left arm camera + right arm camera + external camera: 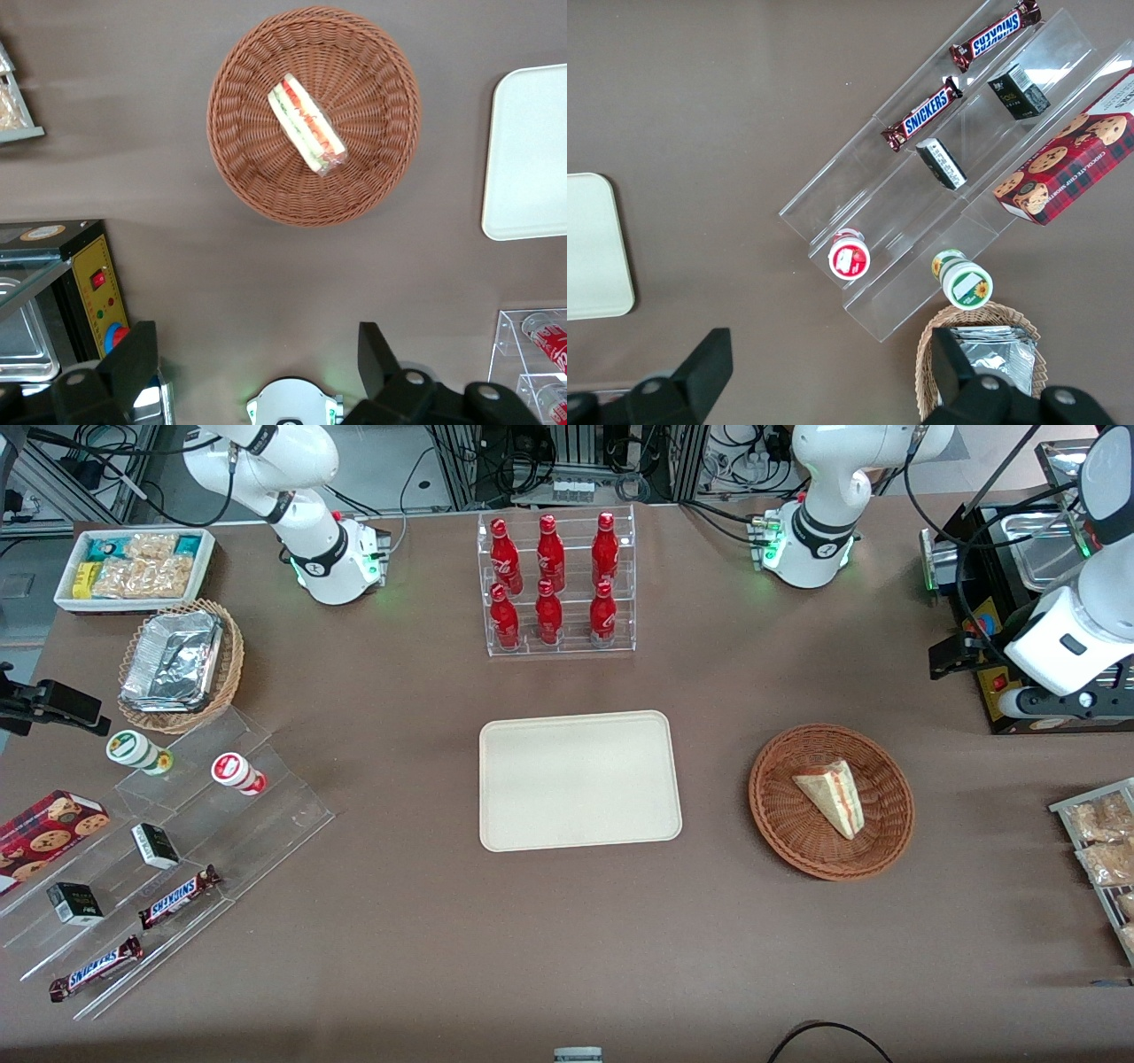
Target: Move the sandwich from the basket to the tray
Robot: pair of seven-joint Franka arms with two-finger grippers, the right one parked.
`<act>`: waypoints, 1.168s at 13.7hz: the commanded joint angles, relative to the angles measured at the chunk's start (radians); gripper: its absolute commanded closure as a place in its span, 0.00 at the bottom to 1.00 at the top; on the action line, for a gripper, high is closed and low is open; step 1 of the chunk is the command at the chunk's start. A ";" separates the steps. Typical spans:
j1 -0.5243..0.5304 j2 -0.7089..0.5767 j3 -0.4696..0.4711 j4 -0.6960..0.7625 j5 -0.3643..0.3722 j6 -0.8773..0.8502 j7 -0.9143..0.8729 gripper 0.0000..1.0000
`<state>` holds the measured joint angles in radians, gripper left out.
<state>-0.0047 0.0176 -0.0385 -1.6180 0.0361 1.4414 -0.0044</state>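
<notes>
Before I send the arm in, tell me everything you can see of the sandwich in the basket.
The triangular sandwich wedge of pale bread, in glossy clear wrap, shows red and green filling stripes along one edge. It lies alone near the middle of the round reddish-brown woven wicker basket, touching only its weave. The flat cream rectangular tray stands apart on the table, nothing on it. The left gripper hangs high, away from the basket, jaws open, holding nothing.
</notes>
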 commanded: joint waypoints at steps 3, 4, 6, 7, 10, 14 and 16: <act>0.009 0.002 0.000 0.015 -0.012 -0.023 0.015 0.00; 0.002 0.005 -0.001 0.018 -0.013 -0.021 0.015 0.00; -0.009 0.016 -0.012 0.001 -0.025 -0.007 0.015 0.00; -0.009 0.019 -0.012 -0.025 -0.030 -0.003 0.015 0.00; -0.021 0.033 -0.020 -0.097 -0.031 0.075 0.015 0.00; -0.037 0.036 -0.021 -0.261 -0.031 0.251 0.015 0.00; -0.037 0.038 -0.021 -0.339 -0.031 0.365 0.014 0.00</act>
<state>-0.0378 0.0774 -0.0639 -1.8797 0.0124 1.7223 -0.0016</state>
